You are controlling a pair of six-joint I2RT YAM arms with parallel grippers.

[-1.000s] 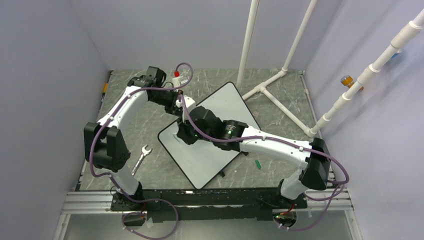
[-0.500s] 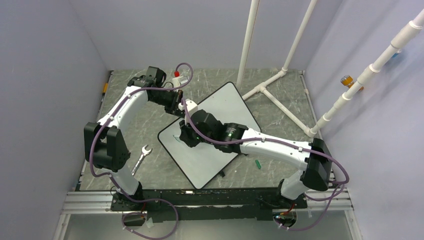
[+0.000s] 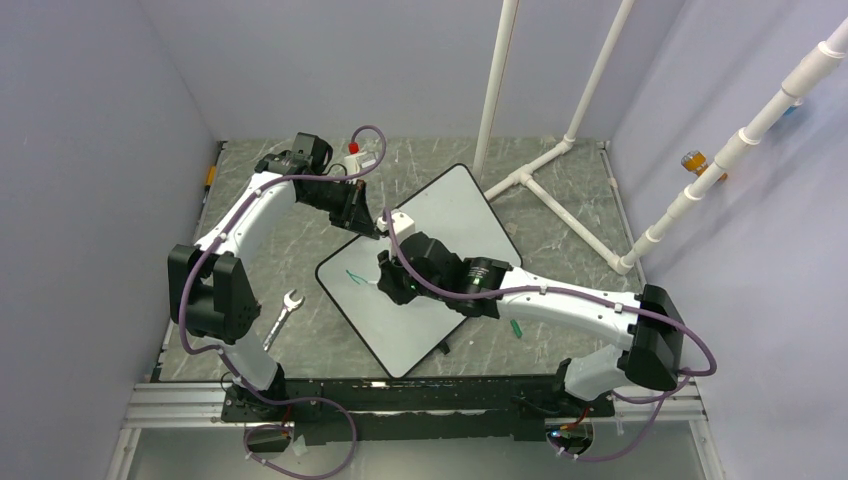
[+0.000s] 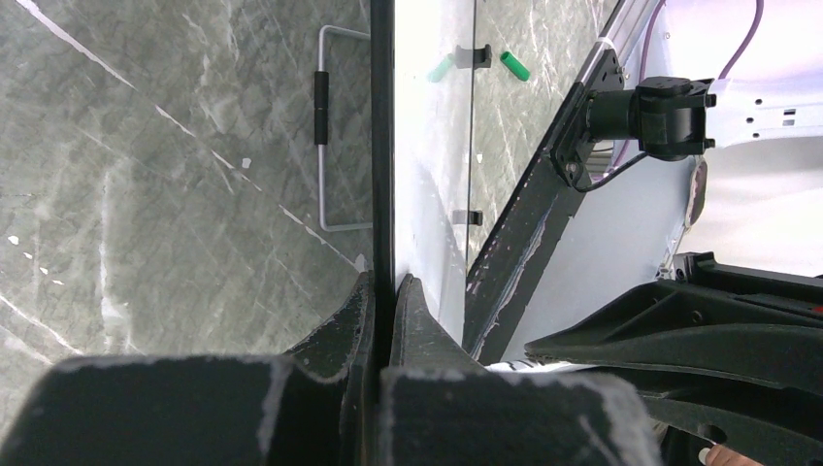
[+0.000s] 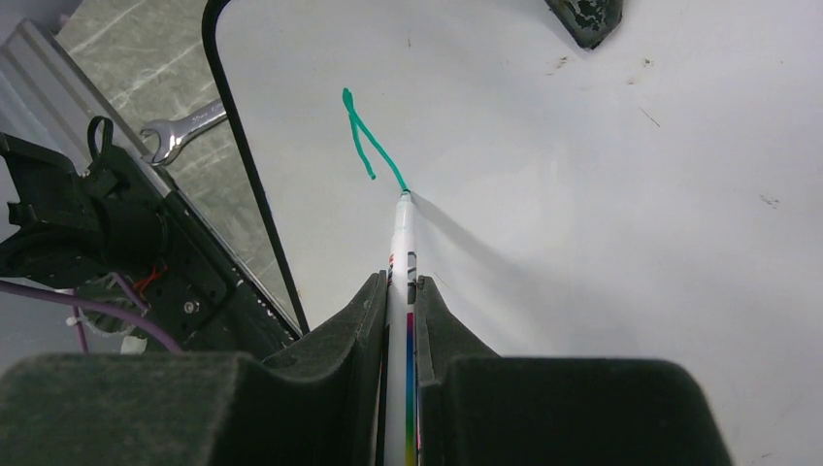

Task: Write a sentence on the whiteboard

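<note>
Whiteboard (image 3: 450, 205) sits at the centre of my overhead view, turned cornerwise on the grey marbled counter (image 3: 290, 250), with one corner toward the back wall and one toward the arm bases. My left end effector (image 3: 372, 225) comes in from the upper left and meets the board's upper-left edge. On the left wrist camera its fingers (image 4: 417, 320) are pressed onto the thin black rim, one on each side, so it is clamped on the board.

My right end effector (image 5: 401, 282) hangs over the left part of the board, its arm stretching in from the lower right. On the right wrist camera its fingers are closed on a white marker (image 5: 401, 252) that stands up the middle of the frame, with its tip touching the white surface.

Of the sentence (image 5: 369, 146) I can see only a first green mark: two short lines spreading from one point. The longer one ends right at the marker tip. It lies in the upper left of the right wrist frame, near the rim, and by the board's left corner in the overhead view.

A metal wrench (image 3: 281, 316) lies on the counter just off that left corner, apart from the board. A small green cap (image 3: 516, 327) lies on the counter to the right of the board's lower-right edge, beside the right arm. White pipes (image 3: 560, 150) stand at the upper right of the overhead frame.
</note>
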